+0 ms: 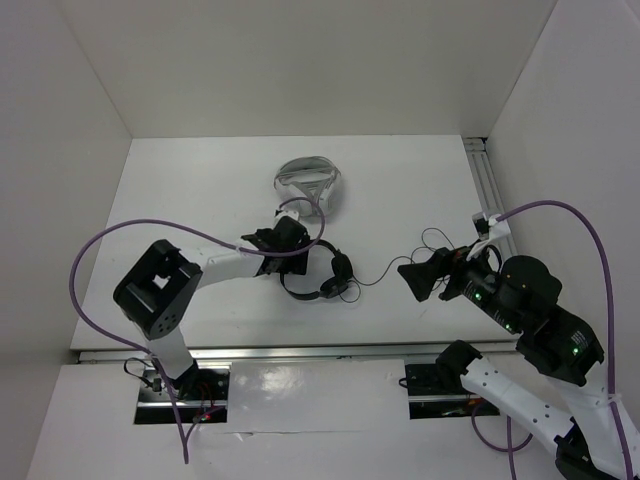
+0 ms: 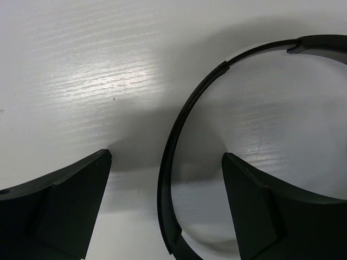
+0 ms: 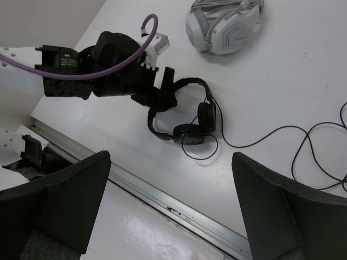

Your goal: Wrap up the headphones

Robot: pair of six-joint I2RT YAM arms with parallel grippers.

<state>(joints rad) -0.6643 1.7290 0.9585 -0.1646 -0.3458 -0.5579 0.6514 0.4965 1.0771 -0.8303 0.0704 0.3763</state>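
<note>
The black headphones (image 1: 322, 277) lie on the white table, with the ear pads to the right and the thin headband (image 2: 179, 116) curving to the left. Their thin cable (image 1: 378, 280) trails right into loose loops (image 3: 320, 141). My left gripper (image 1: 298, 258) is low over the headband. In the left wrist view this gripper (image 2: 166, 157) is open and the band passes between its fingers without touching either. My right gripper (image 1: 410, 280) hovers open and empty to the right of the headphones (image 3: 206, 115), above the cable. The right wrist view shows that gripper (image 3: 171, 157) over the tabletop.
A bulkier white-and-grey headset (image 1: 310, 180) lies behind the headphones, also seen in the right wrist view (image 3: 225, 24). A metal rail (image 1: 300, 352) runs along the table's near edge. Another rail (image 1: 490, 185) lines the right wall. White walls close in the left, back and right.
</note>
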